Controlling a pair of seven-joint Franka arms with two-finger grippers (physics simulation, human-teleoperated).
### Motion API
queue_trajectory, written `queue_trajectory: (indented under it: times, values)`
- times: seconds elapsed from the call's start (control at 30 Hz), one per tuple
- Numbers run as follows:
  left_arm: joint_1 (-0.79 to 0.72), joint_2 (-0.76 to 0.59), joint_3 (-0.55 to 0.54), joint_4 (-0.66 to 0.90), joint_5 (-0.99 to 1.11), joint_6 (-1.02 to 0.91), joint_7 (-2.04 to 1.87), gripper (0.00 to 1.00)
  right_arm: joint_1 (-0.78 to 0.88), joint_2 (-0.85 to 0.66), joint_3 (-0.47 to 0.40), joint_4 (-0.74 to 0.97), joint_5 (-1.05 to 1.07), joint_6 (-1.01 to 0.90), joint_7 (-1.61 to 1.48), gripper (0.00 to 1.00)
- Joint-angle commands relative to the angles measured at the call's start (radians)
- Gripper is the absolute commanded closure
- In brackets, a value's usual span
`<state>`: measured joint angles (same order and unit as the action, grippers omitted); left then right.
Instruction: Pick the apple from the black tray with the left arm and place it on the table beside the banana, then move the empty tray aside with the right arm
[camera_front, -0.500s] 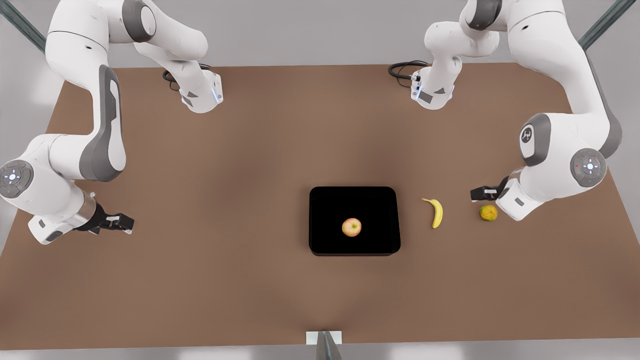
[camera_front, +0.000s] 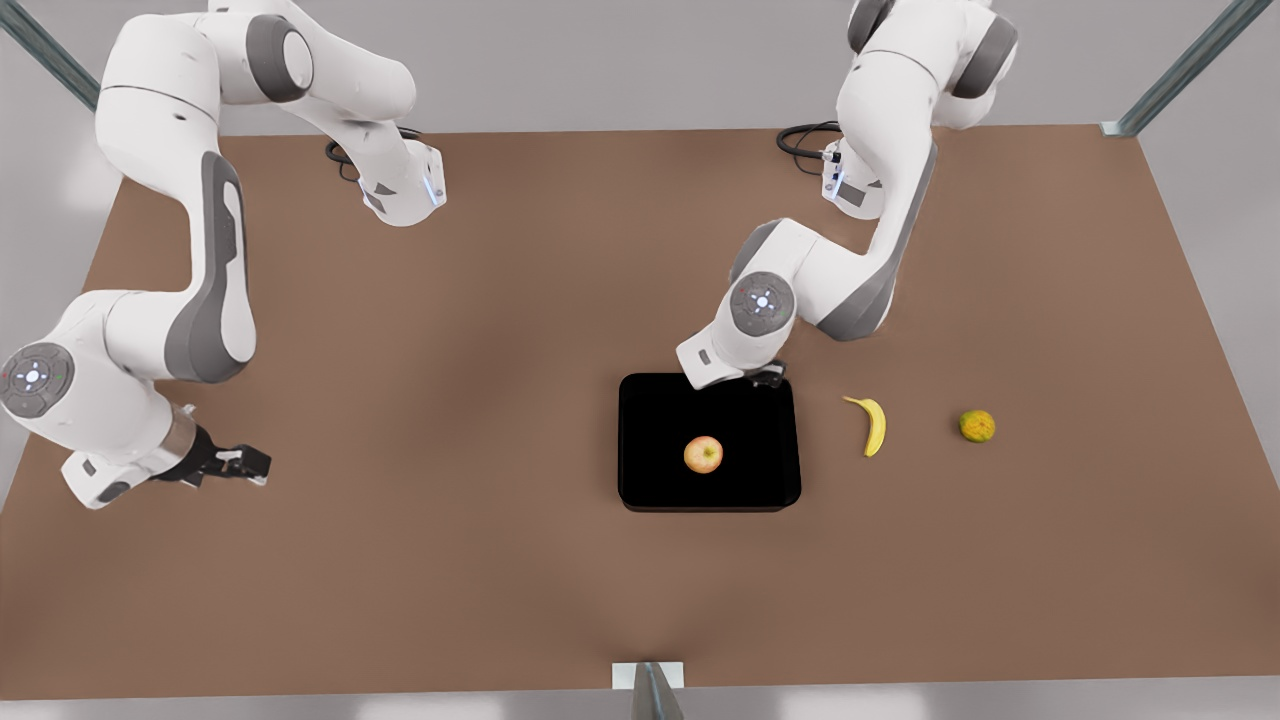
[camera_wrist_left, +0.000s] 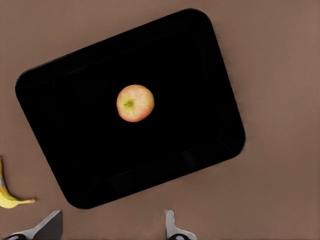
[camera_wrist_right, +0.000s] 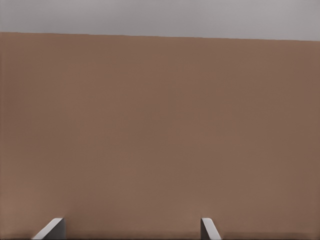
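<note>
Brown table (camera_front: 500, 500), nothing done yet: my left gripper (camera_wrist_left: 112, 227), fingers spread, hovers at the black tray (camera_front: 770, 490) rim, apple (camera_front: 703, 454) inside, banana (camera_front: 872, 423) beside; right gripper (camera_front: 240, 463), spread, waits well apart.

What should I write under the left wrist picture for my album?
Open left pincer hovering over the apple in the black tray, banana nearby.

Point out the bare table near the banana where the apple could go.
Free table: the strip between the black tray and banana, and the gap between banana and yellow-green fruit. Crowded: the tray's far edge, where the open left gripper hovers. The apple sits mid-tray.
</note>
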<state>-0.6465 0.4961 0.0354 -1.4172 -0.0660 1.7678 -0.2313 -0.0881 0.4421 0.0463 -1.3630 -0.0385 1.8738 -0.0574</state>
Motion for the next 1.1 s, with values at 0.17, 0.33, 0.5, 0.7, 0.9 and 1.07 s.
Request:
queue_trajectory:
  times: [0.17, 0.33, 0.5, 0.7, 0.9, 1.07]
  values:
    - [-0.027, 0.131, 0.001, -0.045, 0.034, 0.249, -0.573, 0.00, 0.001, -0.002, 0.000, 0.013, 0.003, -0.055, -0.007, 0.00]
    - [-0.022, 0.157, 0.001, -0.060, 0.032, 0.285, -0.576, 0.00, 0.001, -0.002, 0.001, 0.013, 0.003, -0.055, -0.007, 0.00]
    - [0.018, 0.206, 0.011, -0.035, 0.038, 0.380, -0.540, 0.00, -0.001, -0.002, 0.000, 0.013, 0.002, -0.055, -0.007, 0.00]
    - [0.019, 0.271, 0.011, -0.032, 0.055, 0.499, -0.531, 0.00, -0.001, -0.002, 0.000, 0.013, 0.002, -0.055, -0.006, 0.00]
    - [0.019, 0.303, 0.011, -0.029, 0.054, 0.556, -0.546, 0.00, -0.001, -0.002, 0.000, 0.012, 0.002, -0.055, -0.007, 0.00]
    - [0.019, 0.338, 0.011, -0.022, 0.057, 0.587, -0.537, 0.00, -0.001, -0.002, 0.000, 0.013, 0.002, -0.055, -0.007, 0.00]
